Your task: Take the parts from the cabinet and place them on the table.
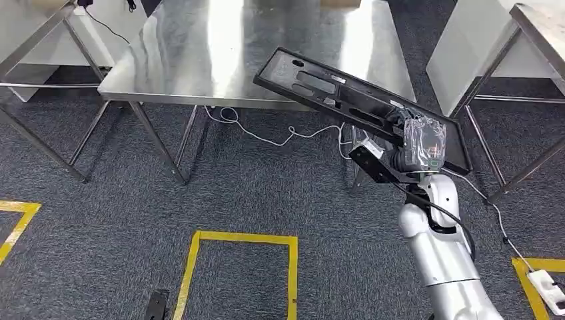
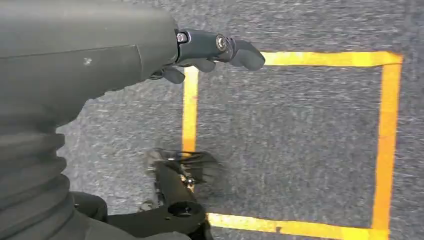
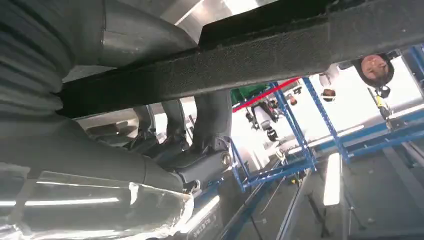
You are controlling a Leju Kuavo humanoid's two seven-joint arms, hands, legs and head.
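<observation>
A long black plastic part with cut-outs hangs tilted over the near right corner of the steel table. My right hand grips it at its near end, the far end reaching over the tabletop. In the right wrist view the black part crosses the picture with my right hand wrapped under it. My left hand hangs above the carpet, holding nothing, fingers slightly curled.
Grey carpet with a yellow taped square lies in front of the table. A white cable trails under the table. Another steel table stands at right, and a power strip lies at lower right. A person and blue racks appear behind.
</observation>
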